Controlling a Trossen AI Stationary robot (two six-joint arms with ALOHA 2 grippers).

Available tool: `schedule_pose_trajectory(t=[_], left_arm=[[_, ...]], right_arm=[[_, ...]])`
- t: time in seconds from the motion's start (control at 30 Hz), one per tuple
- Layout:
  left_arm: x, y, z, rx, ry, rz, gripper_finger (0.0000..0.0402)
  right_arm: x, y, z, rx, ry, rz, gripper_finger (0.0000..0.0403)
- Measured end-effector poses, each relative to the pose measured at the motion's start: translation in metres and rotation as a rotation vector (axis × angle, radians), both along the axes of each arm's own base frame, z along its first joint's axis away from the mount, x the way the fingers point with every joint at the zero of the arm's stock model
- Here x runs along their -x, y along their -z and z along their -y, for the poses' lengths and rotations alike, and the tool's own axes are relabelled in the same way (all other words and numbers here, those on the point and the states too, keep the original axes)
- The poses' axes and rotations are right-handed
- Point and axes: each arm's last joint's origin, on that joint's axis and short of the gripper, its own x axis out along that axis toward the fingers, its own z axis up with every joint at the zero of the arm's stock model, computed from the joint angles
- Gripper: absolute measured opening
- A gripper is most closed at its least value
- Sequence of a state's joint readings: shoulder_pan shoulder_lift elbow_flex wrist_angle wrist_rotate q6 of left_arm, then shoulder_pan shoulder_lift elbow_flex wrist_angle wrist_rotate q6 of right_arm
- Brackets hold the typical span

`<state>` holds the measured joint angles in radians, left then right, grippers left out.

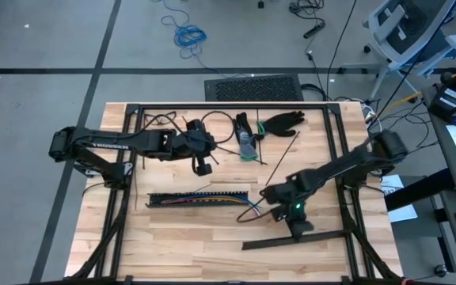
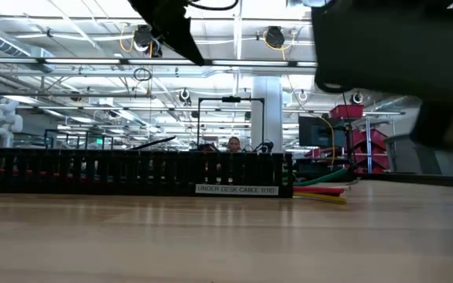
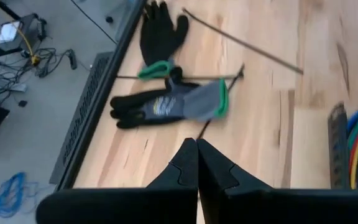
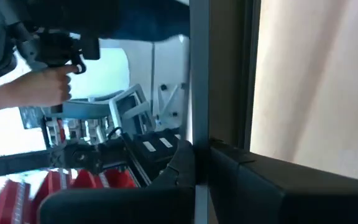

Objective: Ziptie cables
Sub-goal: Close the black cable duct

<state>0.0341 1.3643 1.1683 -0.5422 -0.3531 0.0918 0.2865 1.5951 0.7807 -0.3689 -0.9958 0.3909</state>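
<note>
Both tools well apart, cables (image 1: 212, 198) lying in the slotted rail

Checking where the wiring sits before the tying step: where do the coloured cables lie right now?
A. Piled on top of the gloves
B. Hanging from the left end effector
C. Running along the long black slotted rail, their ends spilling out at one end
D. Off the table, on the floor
C: in the high view the cables run along the slotted rail, and the low view shows their ends sticking out past its end.
</note>
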Motion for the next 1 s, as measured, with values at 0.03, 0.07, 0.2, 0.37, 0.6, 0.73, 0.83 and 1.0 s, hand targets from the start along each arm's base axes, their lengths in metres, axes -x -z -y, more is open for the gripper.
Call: schedule_pose_trajectory(t=[0.03, 0.07, 0.2, 0.37, 0.6, 0.73, 0.83, 1.0], left_arm=[[0.002, 0.0, 0.0, -0.01, 0.012, -0.015, 0.0], [0.003, 0.0, 0.0, -0.018, 0.021, -0.03, 0.0], [0.005, 0.0, -0.001, -0.056, 0.057, -0.067, 0.0], [0.006, 0.0, -0.001, -0.063, 0.072, -0.079, 0.0], [0.006, 0.0, 0.0, -0.052, 0.074, -0.072, 0.0], [0.006, 0.0, 0.0, -0.046, 0.068, -0.069, 0.0], [0.006, 0.0, 0.0, -0.032, 0.055, -0.063, 0.0], [0.006, 0.0, 0.0, -0.021, 0.044, -0.056, 0.0]], right_arm=[[-0.003, 0.009, -0.002, 0.006, 0.004, -0.032, 0.0008], [-0.005, 0.018, -0.004, 0.012, 0.01, -0.065, 0.0008], [-0.016, 0.04, -0.007, 0.005, 0.031, -0.118, 0.0008], [-0.028, 0.047, -0.002, 0.038, 0.07, -0.129, 0.0008], [-0.03, 0.049, 0.001, 0.118, 0.063, -0.042, 0.0049], [-0.029, 0.05, -0.002, 0.15, 0.045, -0.015, 0.009], [-0.028, 0.051, -0.001, 0.175, 0.038, 0.0, 0.0109], [-0.029, 0.053, 0.0, 0.265, 0.062, 0.03, 0.0133]])
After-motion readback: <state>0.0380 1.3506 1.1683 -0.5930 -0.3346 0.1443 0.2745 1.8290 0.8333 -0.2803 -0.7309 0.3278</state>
